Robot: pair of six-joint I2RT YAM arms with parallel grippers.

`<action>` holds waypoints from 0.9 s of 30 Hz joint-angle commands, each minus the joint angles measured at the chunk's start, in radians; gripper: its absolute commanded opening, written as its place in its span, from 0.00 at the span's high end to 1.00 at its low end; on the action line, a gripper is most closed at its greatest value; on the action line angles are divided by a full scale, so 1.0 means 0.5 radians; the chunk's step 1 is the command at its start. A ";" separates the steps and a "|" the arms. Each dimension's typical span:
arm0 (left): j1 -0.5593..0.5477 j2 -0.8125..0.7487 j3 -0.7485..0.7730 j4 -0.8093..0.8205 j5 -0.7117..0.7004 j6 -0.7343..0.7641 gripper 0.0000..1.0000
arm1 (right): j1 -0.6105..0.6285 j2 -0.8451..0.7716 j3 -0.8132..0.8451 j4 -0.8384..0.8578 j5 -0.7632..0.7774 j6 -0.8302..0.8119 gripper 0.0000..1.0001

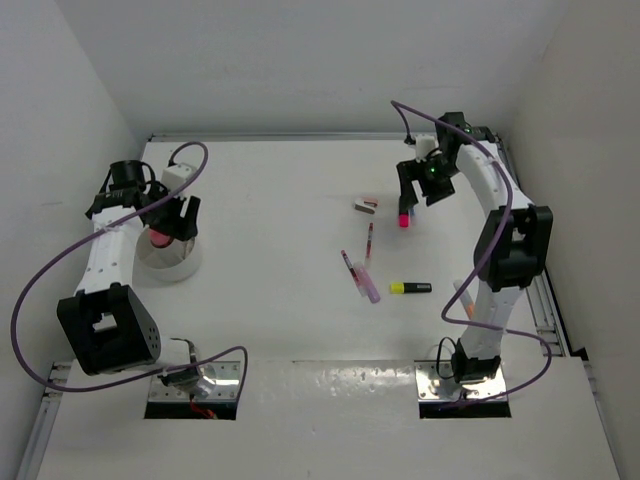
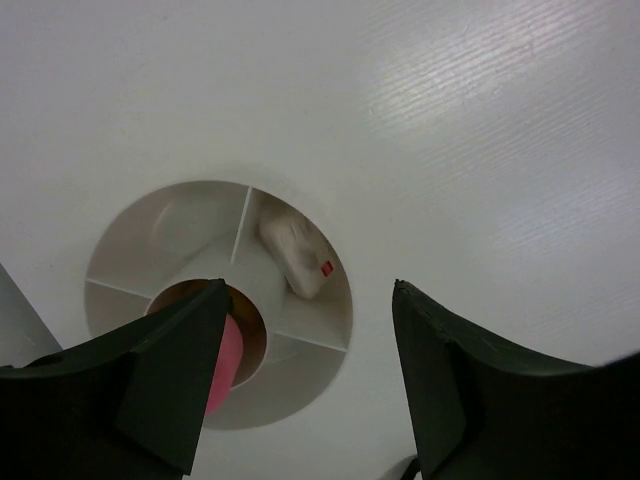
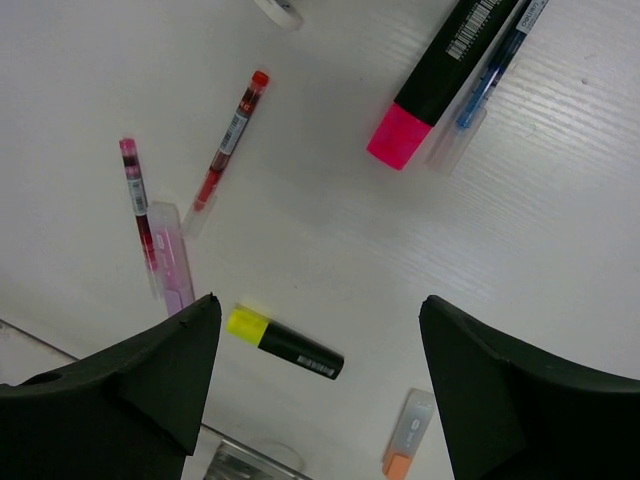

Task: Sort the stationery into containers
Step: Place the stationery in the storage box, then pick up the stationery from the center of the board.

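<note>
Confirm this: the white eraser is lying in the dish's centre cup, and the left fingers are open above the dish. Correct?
Not quite. The left wrist view shows the white eraser lying in an outer wedge compartment of the dish, not its centre cup, which holds something pink. The left fingers are open above the dish, as you said.

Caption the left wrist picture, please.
Open left gripper hovers over a divided round dish holding an eraser and a pink item.
</note>
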 commanded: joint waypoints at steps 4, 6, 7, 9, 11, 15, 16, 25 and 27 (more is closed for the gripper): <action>0.023 -0.015 0.060 0.093 0.050 -0.020 0.25 | 0.019 0.011 0.080 -0.019 -0.019 -0.028 0.20; 0.029 -0.027 0.097 0.142 0.130 -0.017 0.26 | 0.016 -0.001 0.055 -0.022 -0.016 -0.055 0.21; 0.023 -0.036 0.106 0.157 0.158 -0.008 0.26 | 0.019 -0.025 0.037 -0.019 -0.016 -0.064 0.21; -0.059 -0.027 0.174 0.176 0.204 0.023 0.28 | -0.003 -0.062 -0.034 -0.007 -0.016 -0.107 0.24; -0.197 0.013 0.223 0.167 0.198 0.087 0.30 | -0.024 -0.130 -0.144 -0.007 -0.034 -0.178 0.28; -0.424 0.098 0.293 0.164 0.198 0.145 0.31 | -0.107 -0.274 -0.359 -0.007 -0.028 -0.300 0.36; -0.519 0.111 0.297 0.167 0.195 0.152 0.31 | -0.104 -0.329 -0.444 -0.010 0.030 -0.328 0.39; -0.927 0.282 0.253 0.593 0.047 -0.081 0.26 | -0.359 -0.565 -0.785 0.039 0.248 -0.203 0.29; -1.022 0.456 0.415 0.609 0.060 -0.018 0.26 | -0.380 -0.569 -0.780 0.024 0.239 -0.169 0.28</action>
